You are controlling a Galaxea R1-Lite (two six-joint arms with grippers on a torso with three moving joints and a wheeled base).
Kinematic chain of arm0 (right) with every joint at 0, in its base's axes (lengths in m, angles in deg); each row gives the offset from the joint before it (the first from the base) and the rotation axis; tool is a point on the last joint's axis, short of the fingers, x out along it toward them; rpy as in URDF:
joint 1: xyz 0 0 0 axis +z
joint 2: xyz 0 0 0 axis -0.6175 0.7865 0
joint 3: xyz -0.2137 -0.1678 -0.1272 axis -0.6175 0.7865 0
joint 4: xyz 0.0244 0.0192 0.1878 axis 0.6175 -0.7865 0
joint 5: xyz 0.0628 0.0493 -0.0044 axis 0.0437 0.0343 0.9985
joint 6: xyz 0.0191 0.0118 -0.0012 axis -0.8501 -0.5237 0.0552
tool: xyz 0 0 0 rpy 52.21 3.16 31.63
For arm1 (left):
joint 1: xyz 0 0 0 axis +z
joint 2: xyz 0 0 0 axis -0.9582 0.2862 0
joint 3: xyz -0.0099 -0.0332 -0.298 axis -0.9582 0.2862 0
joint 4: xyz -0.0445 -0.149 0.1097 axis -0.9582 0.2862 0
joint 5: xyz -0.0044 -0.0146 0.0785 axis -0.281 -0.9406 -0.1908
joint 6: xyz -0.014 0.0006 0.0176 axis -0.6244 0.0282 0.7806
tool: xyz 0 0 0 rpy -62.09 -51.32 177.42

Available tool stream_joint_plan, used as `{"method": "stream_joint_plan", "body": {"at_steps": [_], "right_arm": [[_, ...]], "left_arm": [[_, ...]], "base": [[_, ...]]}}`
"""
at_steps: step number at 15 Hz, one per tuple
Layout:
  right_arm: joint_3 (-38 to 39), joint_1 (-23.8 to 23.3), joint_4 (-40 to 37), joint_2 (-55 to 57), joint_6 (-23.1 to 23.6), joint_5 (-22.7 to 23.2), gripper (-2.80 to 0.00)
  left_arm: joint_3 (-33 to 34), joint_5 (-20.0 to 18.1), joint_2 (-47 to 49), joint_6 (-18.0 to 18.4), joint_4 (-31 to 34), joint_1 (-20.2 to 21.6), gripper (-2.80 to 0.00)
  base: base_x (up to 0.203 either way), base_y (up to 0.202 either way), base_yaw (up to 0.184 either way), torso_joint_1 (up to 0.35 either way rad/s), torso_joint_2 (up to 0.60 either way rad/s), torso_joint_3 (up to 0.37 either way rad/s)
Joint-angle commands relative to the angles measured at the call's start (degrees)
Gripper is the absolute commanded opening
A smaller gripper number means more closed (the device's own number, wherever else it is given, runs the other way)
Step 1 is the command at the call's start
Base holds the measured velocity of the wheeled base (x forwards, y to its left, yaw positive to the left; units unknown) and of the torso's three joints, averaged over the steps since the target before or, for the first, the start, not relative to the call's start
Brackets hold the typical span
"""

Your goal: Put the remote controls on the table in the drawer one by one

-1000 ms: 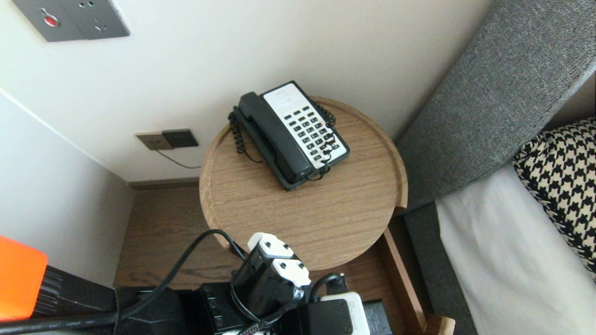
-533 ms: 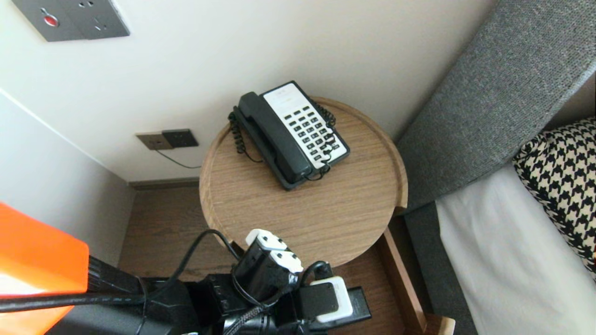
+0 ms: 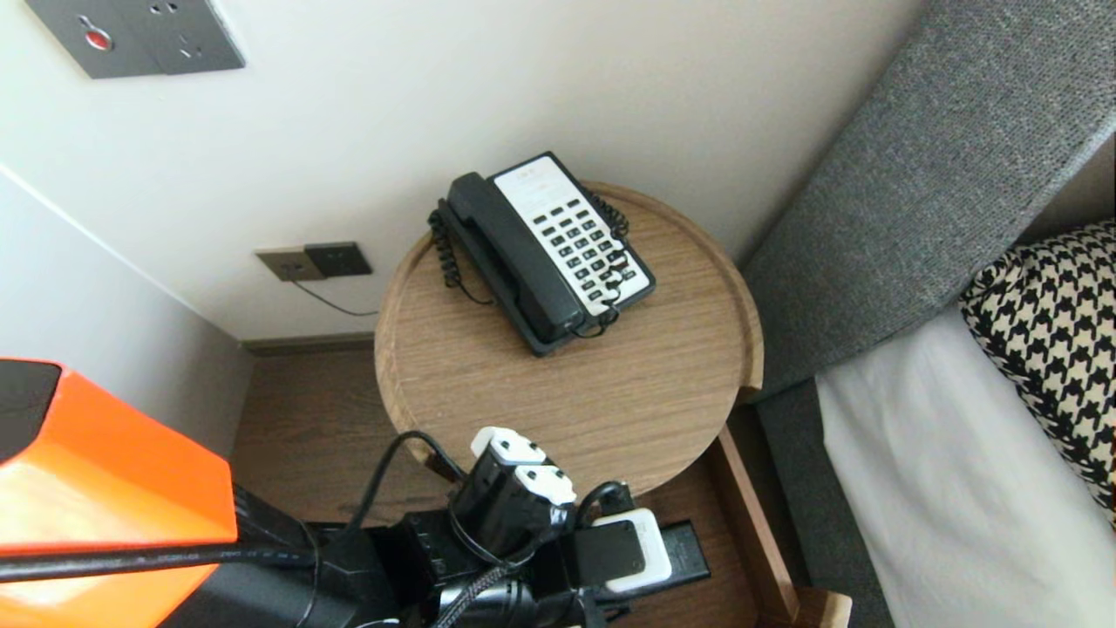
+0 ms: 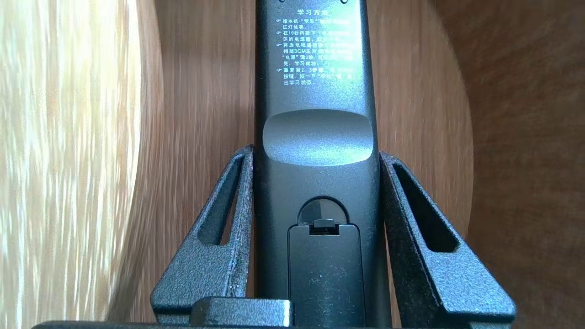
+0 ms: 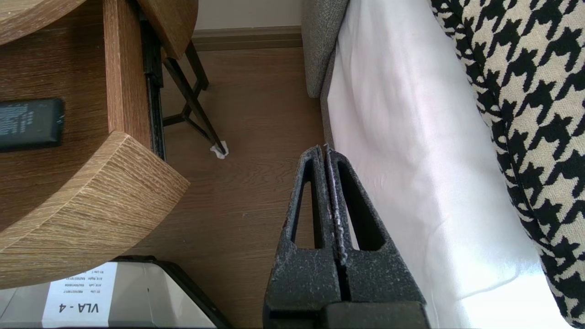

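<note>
Over the open drawer (image 3: 751,523) below the round table (image 3: 558,401), L gripper (image 4: 315,153) pinches the black remote (image 4: 315,91) at its battery end, back side up. Grasp looks done; can't tell if the remote is clear of the drawer floor. Not on the tabletop, where only a phone (image 3: 545,249) sits. R gripper (image 5: 325,151) is pressed together, empty, idle by the bed (image 5: 411,183).

right tool (image 5: 325,149) | closed | above floor (image 5: 256,114) | between bed (image 5: 411,160) and drawer (image 5: 125,68)
</note>
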Motion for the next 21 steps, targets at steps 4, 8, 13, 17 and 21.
{"method": "stream_joint_plan", "body": {"at_steps": [4,8,13,17,21], "right_arm": [[-0.01,0.01,0.01,-0.19,0.09,0.00,-2.80],[-0.01,0.01,0.00,-0.19,0.04,0.00,-2.80],[-0.01,0.01,0.01,-0.19,0.00,0.00,-2.80],[-0.01,0.01,0.01,-0.19,0.00,0.00,-2.80],[-0.01,0.01,-0.01,-0.19,0.03,0.00,-2.80]], "left_arm": [[0.55,-0.03,3.37,0.61,-6.64,-0.22,-2.80],[1.61,0.03,4.71,2.03,-8.00,-0.14,-2.80],[3.74,-0.18,3.67,1.96,-8.04,-0.13,-2.80],[6.31,-0.32,3.96,1.96,-9.00,-0.02,-2.80],[5.66,-0.32,5.96,1.87,-10.85,0.85,-2.80]], "base": [[0.000,0.000,0.000,0.000,0.00,0.000],[0.000,0.000,0.000,0.000,0.00,0.000],[0.000,0.000,0.000,0.000,0.00,0.000],[0.000,0.000,0.000,0.000,0.00,0.000],[0.000,0.000,0.000,0.000,0.00,0.000]]}}
